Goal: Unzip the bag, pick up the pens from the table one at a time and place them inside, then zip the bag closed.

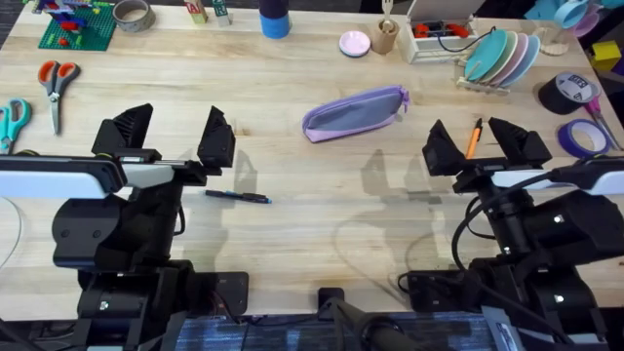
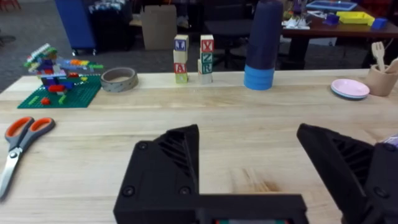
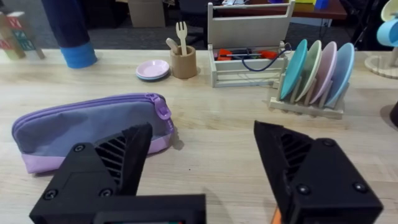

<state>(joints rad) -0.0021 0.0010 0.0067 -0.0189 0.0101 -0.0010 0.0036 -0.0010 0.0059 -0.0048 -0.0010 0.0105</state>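
- The bag (image 1: 354, 113) lies zipped shut at the middle of the desk (image 1: 322, 224), tilted, its zipper pull at the right end. Being soft and unanchored, it would likely slide or twist if one pincer tugs the pull while nothing pins the other end.
- The left pincer (image 1: 164, 138) hovers wide open and empty at the near left; the right pincer (image 1: 485, 146) is likewise spread wide with nothing in its grip, at the near right, just right of the bag.
- The dark pen (image 1: 237, 197) lies flat on the desk just near-right of the left pincer. A thin round barrel on smooth wood may roll away or slip out if the fingers close off-centre.
- The orange pen (image 1: 474, 138) lies between the right pincer's fingers as seen from above, partly hidden by them. A blind descent could knock it aside rather than catch it.
- The small pull tab (image 3: 163, 111) is a poor target; a loose pinch may slip off mid-stroke and leave the opening too narrow for the pens.
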